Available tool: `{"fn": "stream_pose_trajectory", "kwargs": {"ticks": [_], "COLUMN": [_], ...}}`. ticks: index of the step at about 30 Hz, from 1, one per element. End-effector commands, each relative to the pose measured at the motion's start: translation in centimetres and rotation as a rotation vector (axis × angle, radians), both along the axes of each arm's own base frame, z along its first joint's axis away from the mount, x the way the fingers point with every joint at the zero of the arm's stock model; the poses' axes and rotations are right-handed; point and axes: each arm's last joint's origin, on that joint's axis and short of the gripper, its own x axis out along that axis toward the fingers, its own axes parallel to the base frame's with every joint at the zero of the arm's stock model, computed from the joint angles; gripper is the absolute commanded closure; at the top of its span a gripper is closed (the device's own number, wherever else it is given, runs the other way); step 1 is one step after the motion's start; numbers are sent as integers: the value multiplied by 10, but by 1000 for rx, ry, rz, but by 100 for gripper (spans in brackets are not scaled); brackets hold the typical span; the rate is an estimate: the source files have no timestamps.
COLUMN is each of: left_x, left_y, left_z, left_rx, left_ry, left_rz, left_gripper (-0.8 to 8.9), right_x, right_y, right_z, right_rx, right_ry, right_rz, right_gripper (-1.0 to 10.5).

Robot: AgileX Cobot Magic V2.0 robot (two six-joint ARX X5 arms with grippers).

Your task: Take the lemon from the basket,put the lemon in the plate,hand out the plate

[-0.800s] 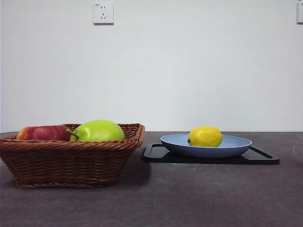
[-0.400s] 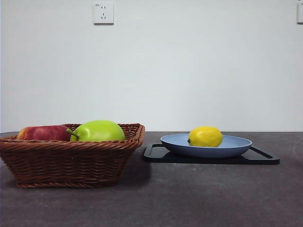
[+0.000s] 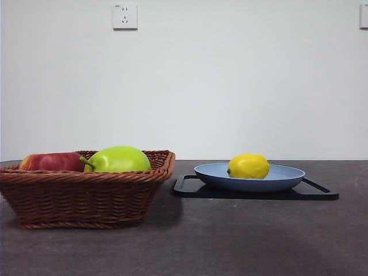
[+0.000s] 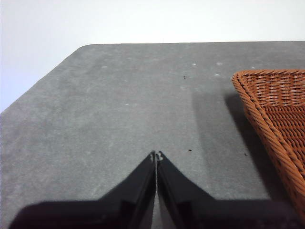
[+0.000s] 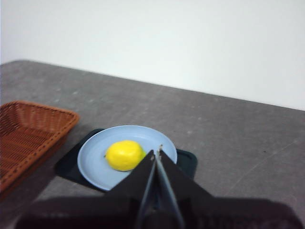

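You see the small yellow oval lemon (image 3: 248, 166) lying in the round light-blue plate (image 3: 287, 179) on a flat black tray (image 3: 319, 192), beside the brown wicker basket (image 3: 80, 198). Your left pincer (image 4: 156, 155) and right pincer (image 5: 156, 151) hang above the grey bench (image 3: 241, 241), jaws pressed together, holding nothing.

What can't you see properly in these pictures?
- Front view: the basket wall hides the lower parts of the red apple and green pear.
- Front view: the plate rim hides the lemon underside.
- Left wrist view: the picture edge cuts the basket; its fruit is out of frame.
- Right wrist view: the shut right hand covers part of the plate and black tray.
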Motion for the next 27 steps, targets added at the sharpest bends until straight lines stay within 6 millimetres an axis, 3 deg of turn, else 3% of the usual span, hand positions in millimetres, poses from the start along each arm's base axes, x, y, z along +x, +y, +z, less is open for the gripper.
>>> {"fn": "stream_pose_trajectory", "kwargs": {"ticks": [1, 9, 14, 27], "left_x": [0, 0, 0, 0], "left_y": [0, 0, 0, 0], "left_z": [-2, -2, -2, -2], "left_rx": [-10, -10, -10, -10], "left_ry": [-1, -1, -1, -1], "left_rz": [6, 6, 6, 6], "left_gripper": [805, 805, 805, 805], "right_x": [2, 12, 14, 15], "right_y": [-8, -20, -21, -21], "right_z": [-20, -81, -104, -110], "right_rx": [20, 91, 106, 146], "right_ry": [11, 51, 98, 108], "right_rz": [-34, -135, -151, -164], "right_gripper": [943, 943, 943, 943]}}
